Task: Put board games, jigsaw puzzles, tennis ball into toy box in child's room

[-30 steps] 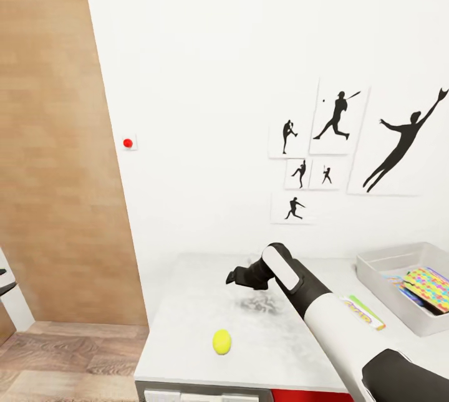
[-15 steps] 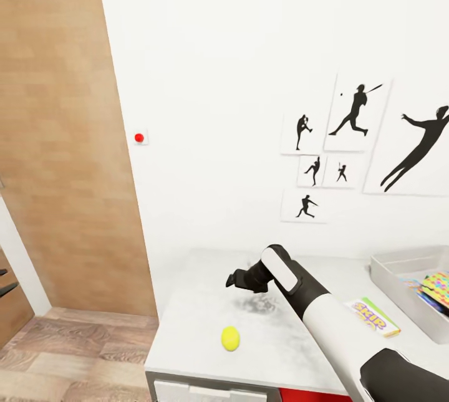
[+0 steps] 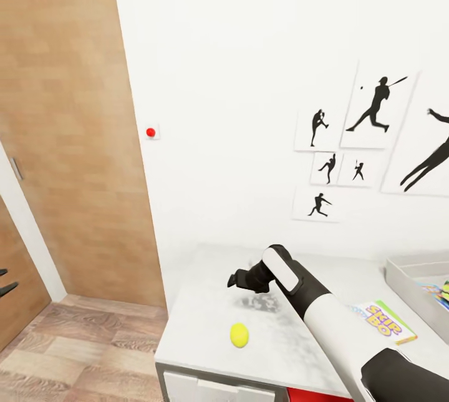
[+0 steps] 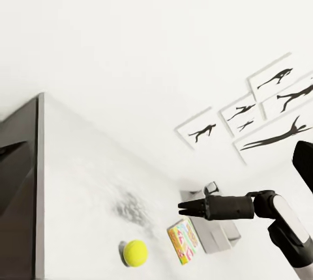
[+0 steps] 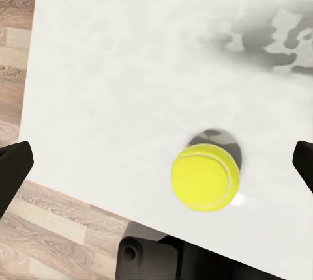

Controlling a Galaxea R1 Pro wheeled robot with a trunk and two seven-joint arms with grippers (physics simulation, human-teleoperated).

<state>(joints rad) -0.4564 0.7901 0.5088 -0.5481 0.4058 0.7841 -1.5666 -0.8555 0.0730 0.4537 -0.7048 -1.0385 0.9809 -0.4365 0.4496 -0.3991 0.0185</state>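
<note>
Unfinished, I judge: tennis ball (image 3: pixel 239 335) lower centre and Skip-Bo box (image 3: pixel 383 322) loose on bench (image 3: pixel 193 321); right gripper (image 3: pixel 233 279) fingers spread wide, empty; toy box (image 3: pixel 411 283) partly filled.

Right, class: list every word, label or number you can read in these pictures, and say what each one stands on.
"SKIP BO": in yellow letters on the lid of the Skip-Bo board game lying on the table.
Same box in the left wrist view: print too small to read.
The wall pictures carry silhouettes only, no text.
</note>
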